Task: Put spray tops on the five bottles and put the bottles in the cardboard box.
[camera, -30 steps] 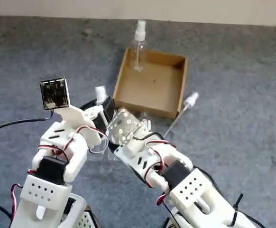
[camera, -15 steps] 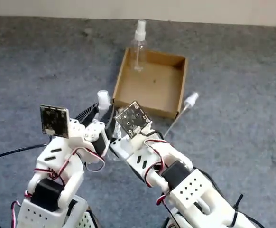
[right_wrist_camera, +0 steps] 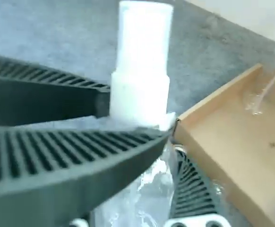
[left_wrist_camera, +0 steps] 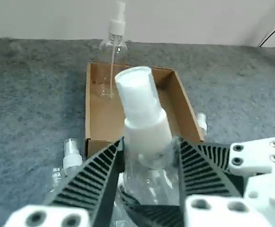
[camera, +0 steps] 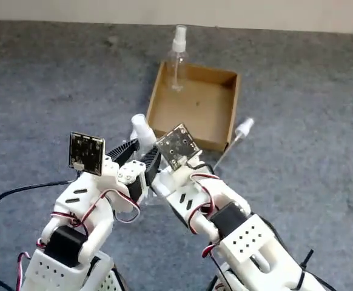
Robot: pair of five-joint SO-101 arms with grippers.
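Our left hand (left_wrist_camera: 149, 149) is opening and our right hand (right_wrist_camera: 158, 163), clamped on the capped bottle (camera: 141, 128), now holds it closer to the near corner of the box (camera: 233, 112); boxing looks next.

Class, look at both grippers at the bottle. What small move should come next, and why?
Probably open the left gripper further, so that the right gripper alone holds the bottle. The spray top looks seated on it, the right gripper is closed on it, and the cardboard box lies just beyond.
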